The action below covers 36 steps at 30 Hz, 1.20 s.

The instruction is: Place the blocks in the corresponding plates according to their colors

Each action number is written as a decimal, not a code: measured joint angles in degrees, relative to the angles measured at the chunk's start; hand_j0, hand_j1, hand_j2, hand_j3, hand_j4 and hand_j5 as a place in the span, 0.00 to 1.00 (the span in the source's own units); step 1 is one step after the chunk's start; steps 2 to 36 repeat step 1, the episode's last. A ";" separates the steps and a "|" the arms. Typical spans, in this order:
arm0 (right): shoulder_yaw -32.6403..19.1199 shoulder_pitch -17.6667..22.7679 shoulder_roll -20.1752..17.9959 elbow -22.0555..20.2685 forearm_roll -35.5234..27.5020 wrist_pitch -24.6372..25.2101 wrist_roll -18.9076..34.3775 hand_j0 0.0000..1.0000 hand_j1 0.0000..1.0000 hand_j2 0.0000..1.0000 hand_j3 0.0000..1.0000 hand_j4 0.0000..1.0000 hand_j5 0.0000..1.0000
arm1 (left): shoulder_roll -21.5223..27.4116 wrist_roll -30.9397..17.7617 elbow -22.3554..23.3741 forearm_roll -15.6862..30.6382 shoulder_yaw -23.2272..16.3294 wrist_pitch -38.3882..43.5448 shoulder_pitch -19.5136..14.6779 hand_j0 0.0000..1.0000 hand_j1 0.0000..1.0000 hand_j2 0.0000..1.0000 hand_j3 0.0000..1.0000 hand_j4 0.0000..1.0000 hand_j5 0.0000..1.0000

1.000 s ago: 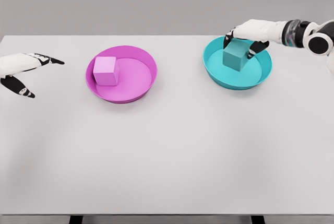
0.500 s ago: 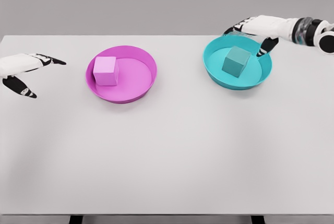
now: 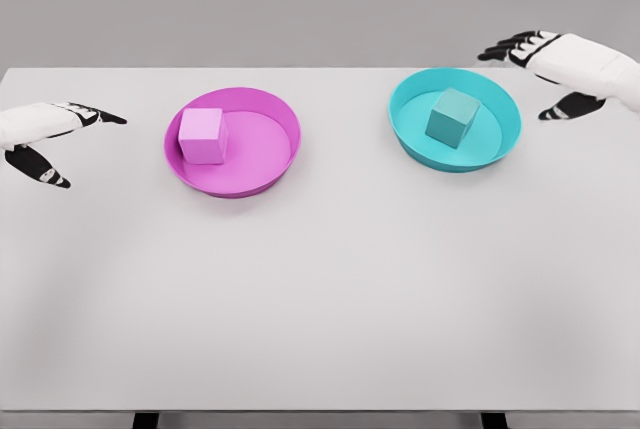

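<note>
Well, both blocks sit where they belong: the teal cube (image 3: 453, 116) rests inside the teal plate (image 3: 410, 135), a little tilted, and the pink cube (image 3: 202, 135) lies in the left half of the pink plate (image 3: 272, 167). The right hand (image 3: 560, 64) hovers just beyond the teal plate's far right rim, fingers spread wide and holding nothing; the cube lies down and to its left, apart from it. The left hand (image 3: 40, 129) hangs at the table's left edge, also spread and empty, with the pink plate off to its right. To my eye the sorting looks finished, so neither hand needs to reach in again.
</note>
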 measured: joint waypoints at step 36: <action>-0.47 0.00 -0.27 -0.44 -0.03 0.01 -0.17 1.00 1.00 1.00 1.00 1.00 1.00 | -0.01 0.00 0.00 0.00 0.00 0.00 0.00 1.00 1.00 1.00 1.00 1.00 1.00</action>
